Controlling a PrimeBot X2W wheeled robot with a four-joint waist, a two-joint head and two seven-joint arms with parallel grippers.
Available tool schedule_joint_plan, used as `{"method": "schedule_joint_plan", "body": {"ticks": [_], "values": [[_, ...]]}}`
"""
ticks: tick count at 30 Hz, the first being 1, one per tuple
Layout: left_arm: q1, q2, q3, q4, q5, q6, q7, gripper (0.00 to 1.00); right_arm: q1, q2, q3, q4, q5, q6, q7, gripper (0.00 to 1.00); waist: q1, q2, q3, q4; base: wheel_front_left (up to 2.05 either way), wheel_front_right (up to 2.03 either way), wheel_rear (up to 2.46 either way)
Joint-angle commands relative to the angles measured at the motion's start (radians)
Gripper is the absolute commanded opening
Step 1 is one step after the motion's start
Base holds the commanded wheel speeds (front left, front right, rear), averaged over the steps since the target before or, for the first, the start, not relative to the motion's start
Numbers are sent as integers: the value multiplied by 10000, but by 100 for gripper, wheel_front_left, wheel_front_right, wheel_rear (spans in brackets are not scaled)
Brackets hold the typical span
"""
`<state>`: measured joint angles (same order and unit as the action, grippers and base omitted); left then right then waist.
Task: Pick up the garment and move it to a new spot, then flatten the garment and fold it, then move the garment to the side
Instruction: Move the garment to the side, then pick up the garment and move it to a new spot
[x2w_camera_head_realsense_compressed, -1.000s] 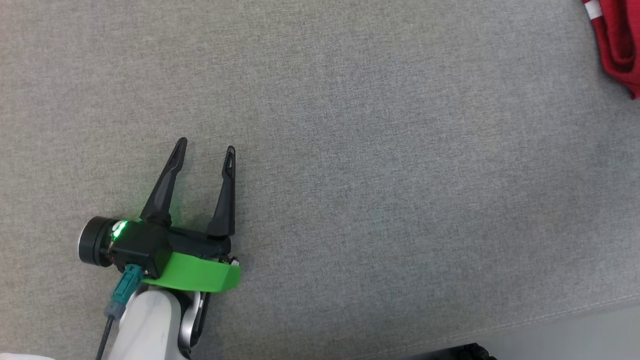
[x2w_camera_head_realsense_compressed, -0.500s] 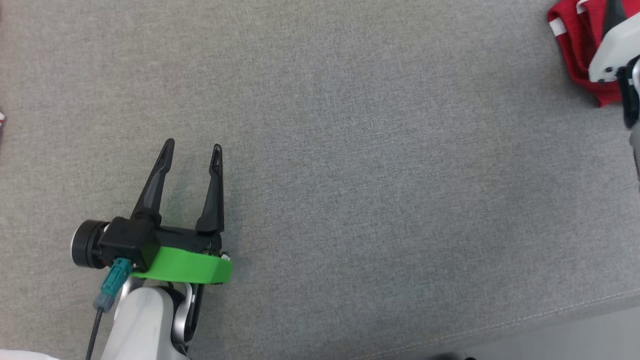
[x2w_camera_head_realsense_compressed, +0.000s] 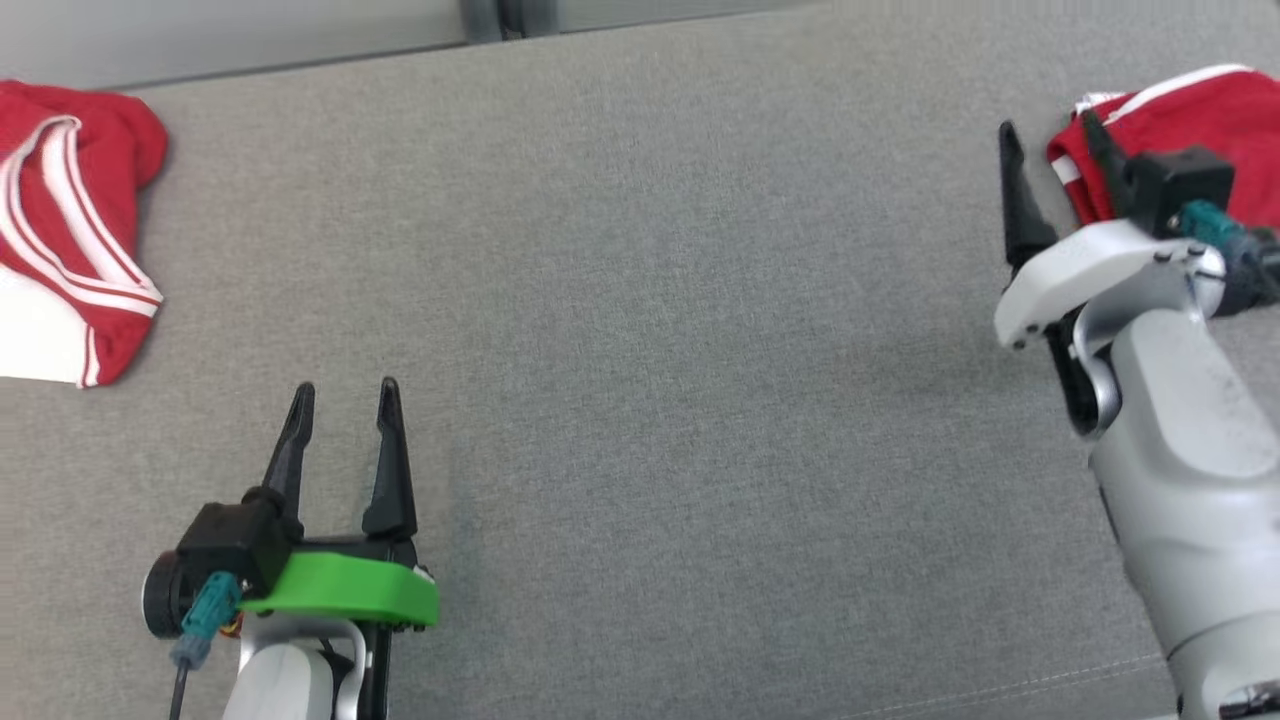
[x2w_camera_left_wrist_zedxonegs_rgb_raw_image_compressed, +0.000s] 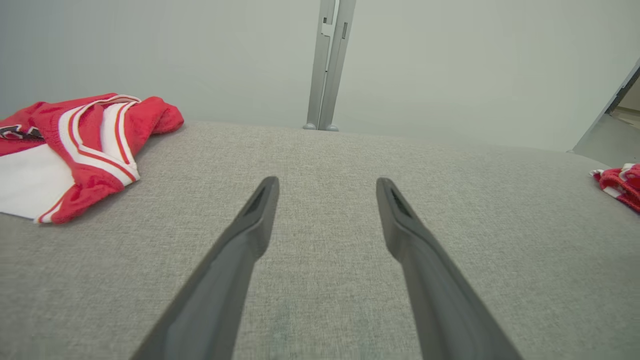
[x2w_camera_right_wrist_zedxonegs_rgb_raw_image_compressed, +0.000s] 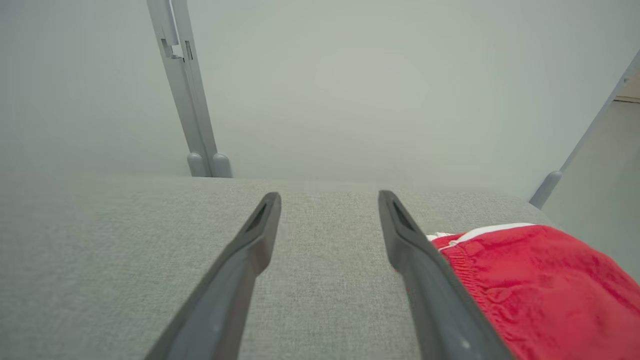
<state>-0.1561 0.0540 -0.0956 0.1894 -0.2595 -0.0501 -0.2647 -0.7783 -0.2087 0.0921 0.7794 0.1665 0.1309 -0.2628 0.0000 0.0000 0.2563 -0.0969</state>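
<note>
A red garment with white trim lies bunched at the far right of the grey fabric surface; the right wrist view has it low on the right. My right gripper is open at its left edge, the right finger above the cloth and nothing between the jaws. My left gripper is open over bare fabric at the lower left. A second red and white garment lies rumpled at the far left.
A pale wall runs along the surface's back edge, with a grey post at its middle. A stitched front seam marks the near edge at the lower right. A wide stretch of grey fabric separates the two garments.
The head camera has swung, bringing the back edge, the left garment and my right arm into the picture. My right gripper now stands open beside the right garment. The left gripper stays open.
</note>
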Motion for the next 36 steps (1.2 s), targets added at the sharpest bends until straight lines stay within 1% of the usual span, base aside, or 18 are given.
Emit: {"method": "schedule_joint_plan", "body": {"ticks": [1,5,10,15,19,24,36], "values": [[259,-10,82,62,-128,89,9,100,608,150,34,-387,100,-3,-27,100,0,0,-1063,465,0,0,0],[700,-26,187,186,-320,169,11,100,1997,592,70,-1497,300,-3,-28,100,0,0,-1559,608,0,0,0],[1184,-27,119,172,-543,314,9,100,3727,1153,-337,-3027,244,-3,-28,100,0,0,-1983,770,0,0,0],[1571,-24,-12,183,-600,415,9,100,5196,1478,-706,-4205,-192,-3,-29,100,0,0,-2316,958,0,0,0],[1716,-25,-60,109,-545,520,9,100,6103,1559,-869,-4910,-363,-3,-27,100,0,0,-2431,1105,0,0,0],[1754,-26,-91,139,-425,492,11,100,6720,1575,-745,-5244,88,-3,-29,100,0,0,-2491,1141,0,0,0],[1694,-27,-82,166,-444,437,11,100,6746,1579,-691,-5166,207,-3,-29,100,0,0,-2542,1168,0,0,0]]}}
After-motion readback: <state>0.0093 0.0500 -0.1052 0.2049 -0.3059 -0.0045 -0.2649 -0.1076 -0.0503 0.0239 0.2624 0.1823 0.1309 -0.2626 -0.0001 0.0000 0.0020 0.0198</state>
